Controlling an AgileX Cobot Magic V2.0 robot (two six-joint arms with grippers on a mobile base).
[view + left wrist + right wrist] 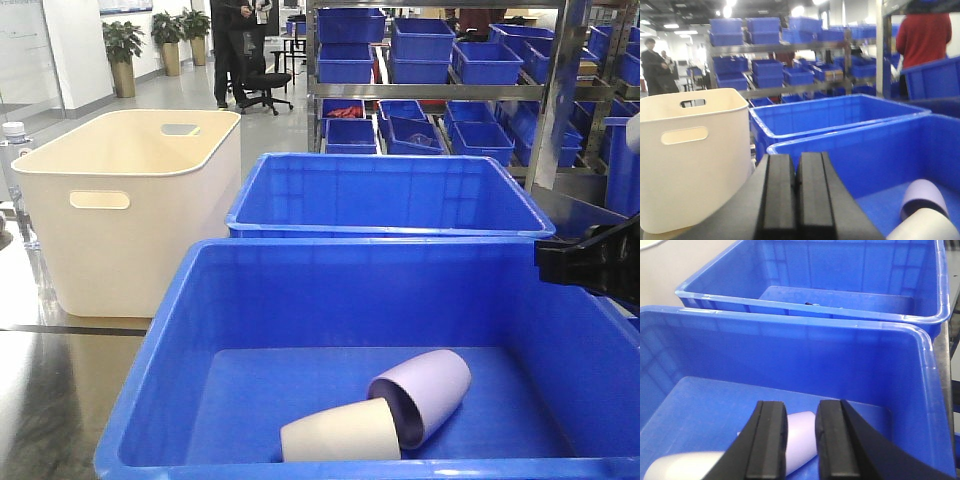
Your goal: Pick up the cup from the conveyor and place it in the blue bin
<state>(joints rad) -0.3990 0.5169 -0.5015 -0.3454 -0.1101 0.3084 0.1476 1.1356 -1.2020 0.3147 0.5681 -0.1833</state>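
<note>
Right wrist view is showing the right gripper [801,440] hovering over the near blue bin [850,330], fingers parted and holding nothing. The left gripper [796,192] is sitting outside the rim, pads pressed together. A lavender cup [425,392] and a cream cup [340,432] are lying touching on the bin floor. A second blue tub [385,228] and a cream tub [130,215] are standing behind.

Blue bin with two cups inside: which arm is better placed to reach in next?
Probably right. Its end effector hangs open over the near blue bin, above the lavender cup. The left end effector is shut, outside the rim.
</note>
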